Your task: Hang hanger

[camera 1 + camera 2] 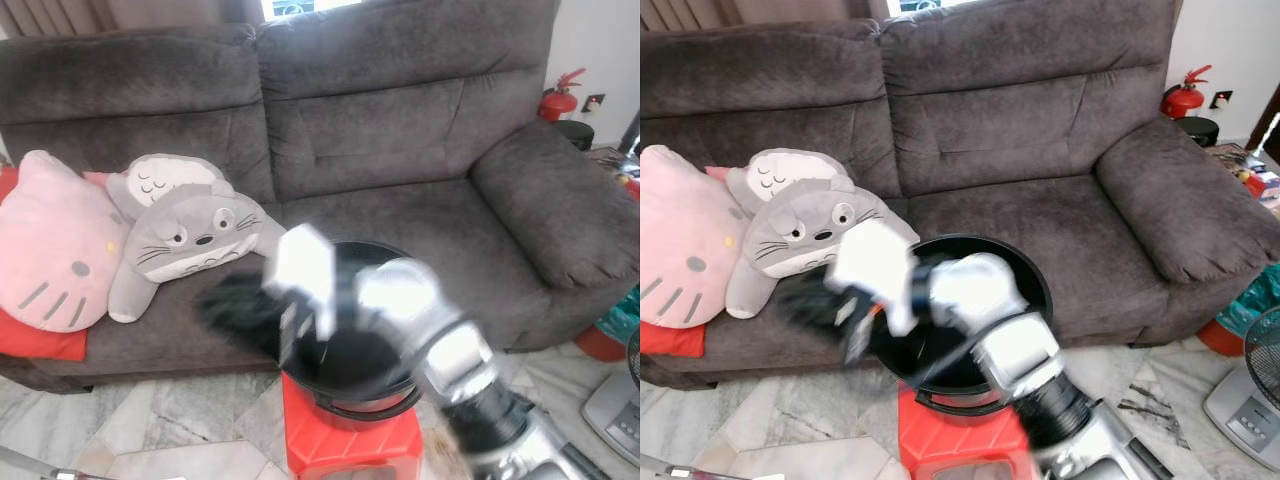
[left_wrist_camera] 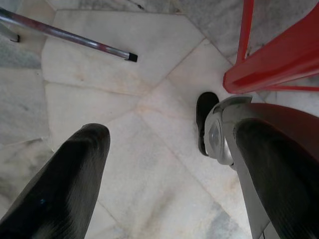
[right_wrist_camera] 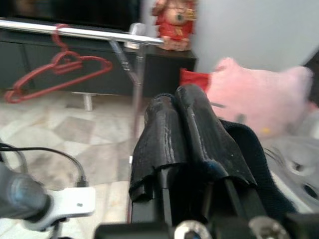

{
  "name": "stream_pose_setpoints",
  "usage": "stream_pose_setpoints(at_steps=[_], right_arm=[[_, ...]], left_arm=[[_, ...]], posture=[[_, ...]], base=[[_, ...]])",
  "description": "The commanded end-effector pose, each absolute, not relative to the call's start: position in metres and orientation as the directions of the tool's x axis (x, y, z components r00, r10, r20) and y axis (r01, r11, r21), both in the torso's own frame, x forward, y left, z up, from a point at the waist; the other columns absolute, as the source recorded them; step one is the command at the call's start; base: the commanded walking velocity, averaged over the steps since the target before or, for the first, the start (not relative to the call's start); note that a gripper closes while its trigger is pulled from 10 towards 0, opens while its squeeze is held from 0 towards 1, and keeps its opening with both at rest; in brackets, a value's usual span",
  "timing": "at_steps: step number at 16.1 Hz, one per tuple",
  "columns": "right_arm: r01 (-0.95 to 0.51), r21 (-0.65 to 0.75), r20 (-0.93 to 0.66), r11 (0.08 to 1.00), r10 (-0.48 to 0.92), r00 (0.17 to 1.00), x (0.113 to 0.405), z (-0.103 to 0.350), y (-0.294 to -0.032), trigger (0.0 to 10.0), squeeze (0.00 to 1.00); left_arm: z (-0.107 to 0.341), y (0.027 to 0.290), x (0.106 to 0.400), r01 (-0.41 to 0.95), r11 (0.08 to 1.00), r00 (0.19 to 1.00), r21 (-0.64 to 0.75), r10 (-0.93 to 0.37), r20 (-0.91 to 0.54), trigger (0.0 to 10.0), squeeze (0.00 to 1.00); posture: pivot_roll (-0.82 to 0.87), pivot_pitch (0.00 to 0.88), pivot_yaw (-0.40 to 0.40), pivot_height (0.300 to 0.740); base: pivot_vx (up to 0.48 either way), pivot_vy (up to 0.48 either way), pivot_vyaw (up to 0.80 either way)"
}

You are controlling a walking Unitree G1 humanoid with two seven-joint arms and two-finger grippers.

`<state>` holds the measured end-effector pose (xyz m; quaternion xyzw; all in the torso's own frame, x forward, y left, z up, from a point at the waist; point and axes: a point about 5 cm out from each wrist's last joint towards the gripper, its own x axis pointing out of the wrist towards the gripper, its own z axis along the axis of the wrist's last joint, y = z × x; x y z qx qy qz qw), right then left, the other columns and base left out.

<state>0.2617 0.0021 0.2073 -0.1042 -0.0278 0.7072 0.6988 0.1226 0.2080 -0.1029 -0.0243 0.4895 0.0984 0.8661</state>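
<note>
The right gripper (image 3: 182, 112) has its two black fingers pressed together with a dark cloth held between them. Its wrist view looks past the tips toward a red hanger (image 3: 60, 69) that already hangs by its hook on a silver rail (image 3: 75, 32). The hanger lies ahead of the fingertips and well apart from them, across open marble floor (image 3: 75, 134). Its long axis runs roughly along the rail, tilted down at one end, and the rail's upright post (image 3: 137, 84) stands between the fingers and that hanger.

In the head views the right arm (image 1: 440, 340) is raised and blurred, reaching left across a black bin (image 1: 1035, 275) that sits on a red stool (image 1: 345, 450), in front of a grey sofa (image 1: 400, 130). On the sofa's left lie a grey plush (image 1: 190, 240) and a pink plush (image 1: 50, 245).

The left gripper (image 2: 169, 164) hangs low with its fingers spread over the floor, near the stool's leg and a metal bar (image 2: 70, 37). By my judgement the right arm is the working one, and the post and bin rim are what it could catch
</note>
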Motion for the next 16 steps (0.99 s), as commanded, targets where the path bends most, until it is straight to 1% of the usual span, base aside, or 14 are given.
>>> stream_pose_setpoints(at_steps=[1, 3, 5, 7, 8, 9, 10, 12, 16], right_arm=[[-0.981, -0.19, -0.085, -0.048, 0.996, -0.032, 0.252, 0.214, 0.007, 0.0, 0.0], [-0.989, -0.142, -0.087, -0.047, 0.996, -0.034, 0.243, 0.211, 0.015, 0.0, 0.0], [-0.992, -0.112, -0.134, -0.064, 0.99, -0.049, 0.229, 0.201, 0.019, 0.0, 0.0], [-0.997, -0.069, -0.161, -0.038, 0.987, -0.027, 0.224, 0.195, 0.021, 0.0, 0.0], [-0.999, -0.039, -0.184, 0.004, 0.983, 0.011, 0.222, 0.192, 0.023, 0.0, 0.0], [-0.998, -0.005, -0.237, 0.061, 0.97, 0.061, 0.221, 0.185, 0.024, 5.0, 0.0], [-0.997, 0.012, -0.264, 0.076, 0.962, 0.071, 0.218, 0.18, 0.024, 10.0, 0.0], [-0.994, 0.038, -0.304, 0.107, 0.948, 0.09, 0.214, 0.172, 0.023, 10.0, 0.0], [-0.992, 0.045, -0.337, 0.122, 0.936, 0.1, 0.209, 0.173, 0.025, 10.0, 0.0]], left_arm=[[-0.105, 0.213, 0.114, -0.197, 0.977, 0.468, 0.08, 0.165, -0.868, 10.0, 0.0], [-0.105, 0.213, 0.114, -0.197, 0.977, 0.466, 0.081, 0.166, -0.869, 10.0, 0.0], [-0.105, 0.212, 0.114, -0.196, 0.977, 0.466, 0.08, 0.165, -0.869, 10.0, 0.0], [-0.105, 0.213, 0.114, -0.196, 0.977, 0.466, 0.08, 0.165, -0.869, 10.0, 0.0], [-0.105, 0.213, 0.114, -0.195, 0.977, 0.466, 0.08, 0.165, -0.87, 10.0, 0.0], [-0.105, 0.213, 0.113, -0.194, 0.978, 0.465, 0.081, 0.164, -0.87, 10.0, 0.0], [-0.105, 0.213, 0.113, -0.192, 0.978, 0.464, 0.081, 0.164, -0.87, 10.0, 0.0], [-0.105, 0.213, 0.113, -0.19, 0.978, 0.463, 0.081, 0.162, -0.871, 10.0, 0.0], [-0.105, 0.213, 0.113, -0.187, 0.979, 0.462, 0.083, 0.162, -0.872, 10.0, 0.0]], posture=[[-0.14, 0.0, 0.105, 0.74], [-0.15, 0.0, 0.105, 0.74], [-0.15, 0.0, 0.103, 0.74], [-0.15, 0.0, 0.103, 0.74], [-0.15, 0.0, 0.101, 0.74], [-0.15, 0.0, 0.101, 0.74], [-0.16, 0.0, 0.101, 0.74], [-0.16, 0.0, 0.101, 0.74], [-0.16, 0.0, 0.099, 0.74]], base=[[0.0, 0.0, 0.0], [0.0, 0.0, 0.0], [0.0, 0.0, 0.0], [0.0, 0.0, 0.0], [0.0, 0.0, 0.0], [0.0, 0.0, 0.0], [0.0, 0.0, 0.0], [0.0, 0.0, 0.0], [0.0, 0.0, 0.0]])
